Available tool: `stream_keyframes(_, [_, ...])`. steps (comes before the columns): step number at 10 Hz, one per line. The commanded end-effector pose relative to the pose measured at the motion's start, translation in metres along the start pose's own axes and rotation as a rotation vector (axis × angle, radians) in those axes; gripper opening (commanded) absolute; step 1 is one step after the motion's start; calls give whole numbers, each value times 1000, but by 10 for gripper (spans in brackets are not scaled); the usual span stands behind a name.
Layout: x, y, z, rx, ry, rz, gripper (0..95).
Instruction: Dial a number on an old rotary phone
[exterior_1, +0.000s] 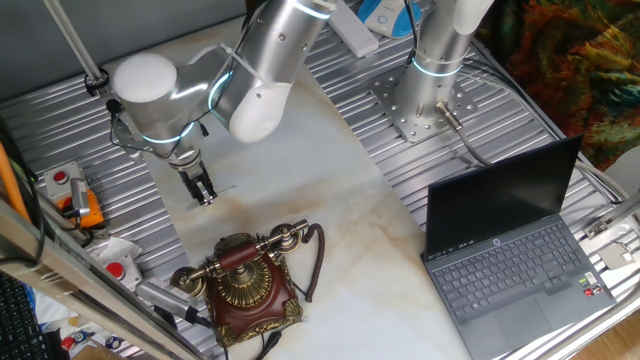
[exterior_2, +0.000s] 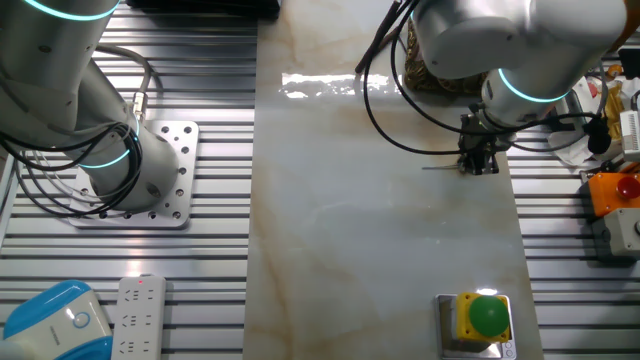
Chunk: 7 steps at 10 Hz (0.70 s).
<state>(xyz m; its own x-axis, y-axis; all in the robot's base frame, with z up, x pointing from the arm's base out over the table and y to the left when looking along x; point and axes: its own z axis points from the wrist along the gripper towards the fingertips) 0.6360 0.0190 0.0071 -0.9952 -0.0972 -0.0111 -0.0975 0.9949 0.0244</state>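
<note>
The old rotary phone (exterior_1: 245, 285) stands near the front edge of the marble tabletop, dark reddish-brown with a brass dial and the brass-ended handset resting across its top. Its dark cord (exterior_1: 316, 262) loops off to the right. In the other fixed view only a brass-brown sliver of the phone (exterior_2: 418, 72) shows behind the arm. My gripper (exterior_1: 205, 196) (exterior_2: 478, 166) points down just above the table, a short way behind the phone and apart from it. Its fingers are together on a thin, stick-like rod held crosswise.
An open laptop (exterior_1: 520, 250) sits at the right. An orange box with a red button (exterior_1: 75, 200) (exterior_2: 620, 190) lies on the ribbed metal beside the gripper. A green button on a yellow box (exterior_2: 487, 315) and a power strip (exterior_2: 140, 315) are farther off.
</note>
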Motion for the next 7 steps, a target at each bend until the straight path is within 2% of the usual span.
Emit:
stream_keyframes(1, [2,0,0,-2,-24,30,0])
stream_keyframes(2, [2,0,1,-5,-39,39,0])
stream_keyframes(3, [2,-1,1,-9,-41,45,0])
stream_keyframes(5, [2,-1,1,0,-18,43,0])
stream_keyframes(6, [4,1,-5,24,13,45,0])
stream_keyframes(7, [6,1,-9,26,11,42,0])
